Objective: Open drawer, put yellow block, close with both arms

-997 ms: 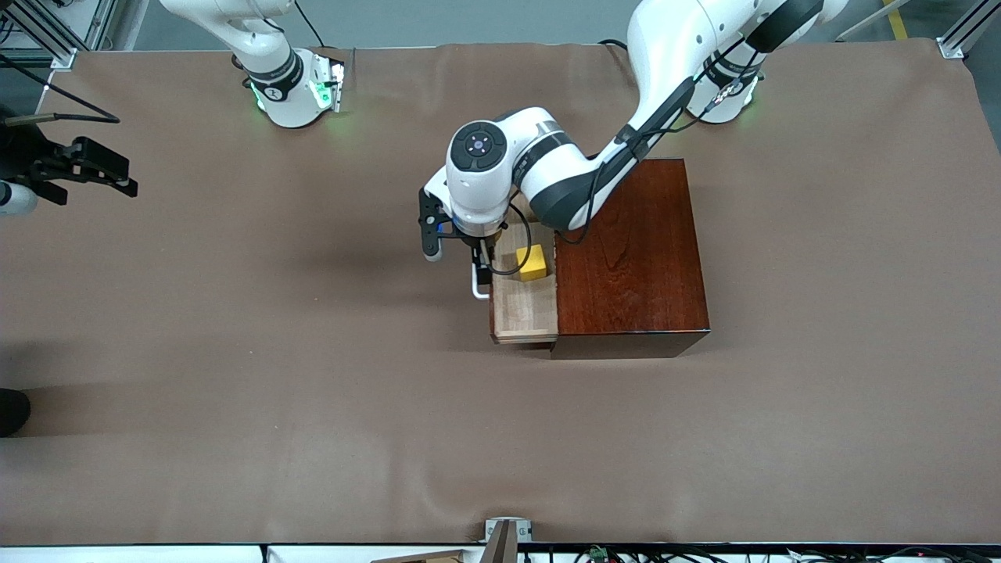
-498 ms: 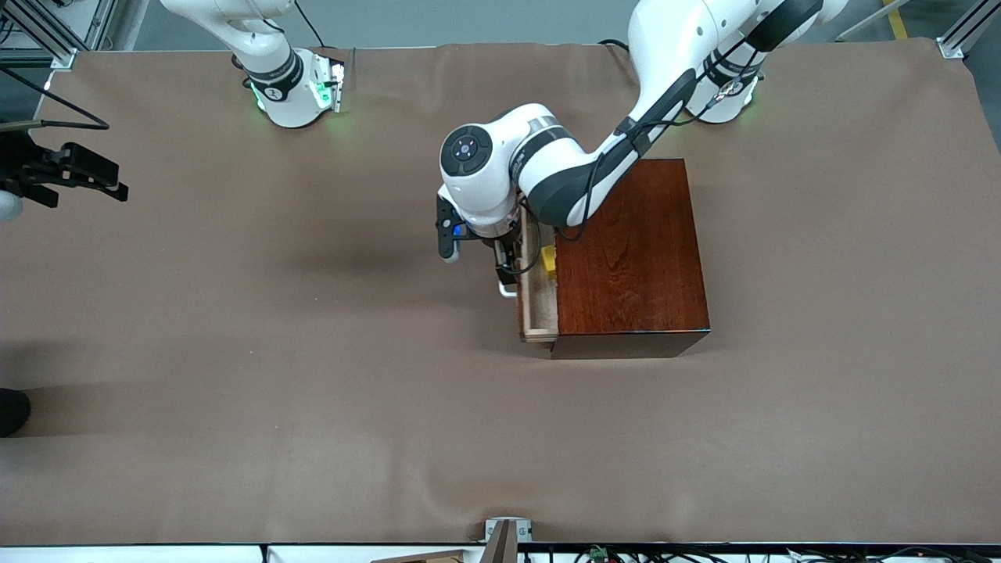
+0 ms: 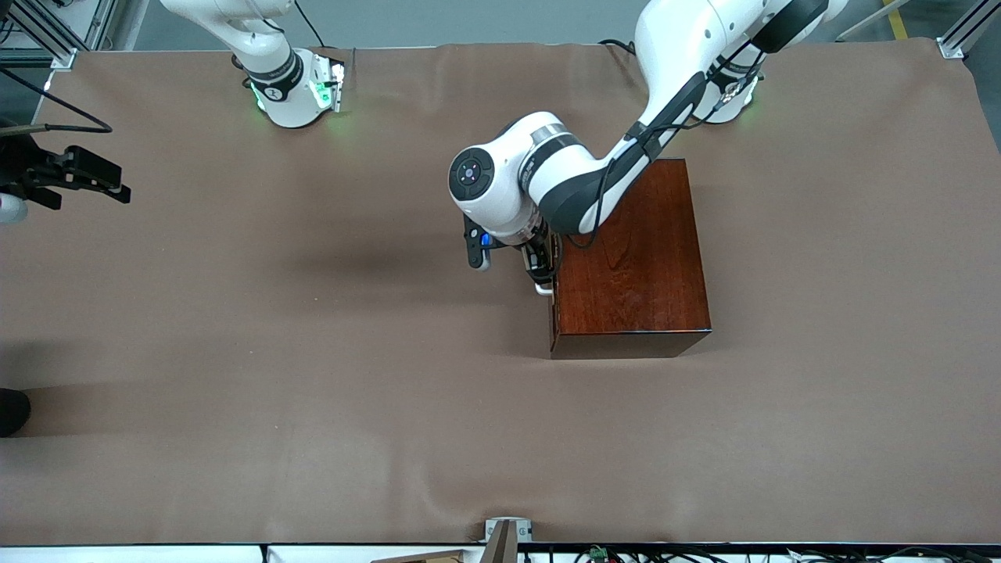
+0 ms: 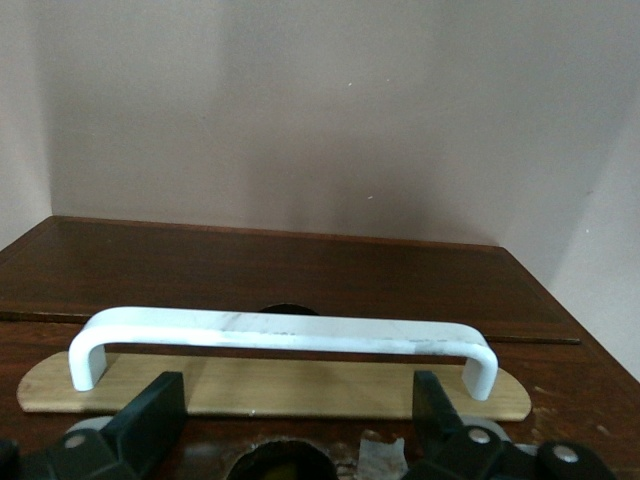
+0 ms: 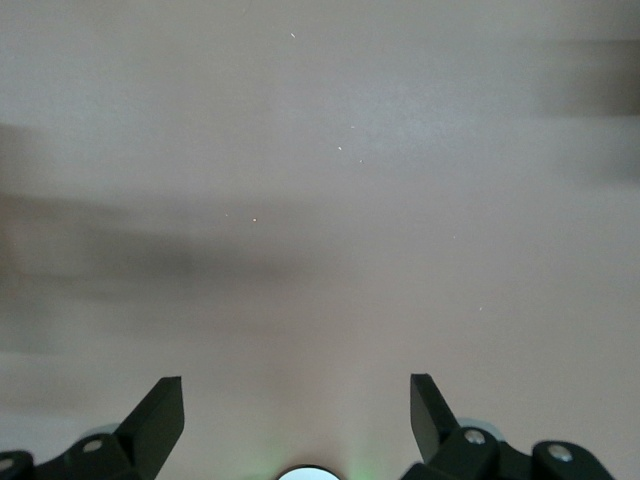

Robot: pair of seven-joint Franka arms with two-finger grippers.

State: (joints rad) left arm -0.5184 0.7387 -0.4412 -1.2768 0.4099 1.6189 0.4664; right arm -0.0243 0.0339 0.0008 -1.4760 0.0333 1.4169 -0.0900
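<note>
At box front, left gripper (image 4: 290,440) jaws apart at drawer (image 3: 554,266) handle (image 4: 280,335); drawer flush, yellow block unseen, likely inside. Right gripper (image 5: 297,420) waits over worktop (image 3: 313,352) edge, jaws apart, empty.

From my screen the box (image 3: 633,258) was glossy reddish-brown with wood grain, its drawer handle (image 4: 280,335) white, and the table cover (image 3: 235,352) plain dull brown.

The left gripper (image 4: 290,420), fingers (image 4: 150,415) spread wide, sits just in front of the drawer's (image 4: 300,270) white loop handle (image 4: 280,333), both fingertips on the same side of the handle's bar without touching it.
</note>
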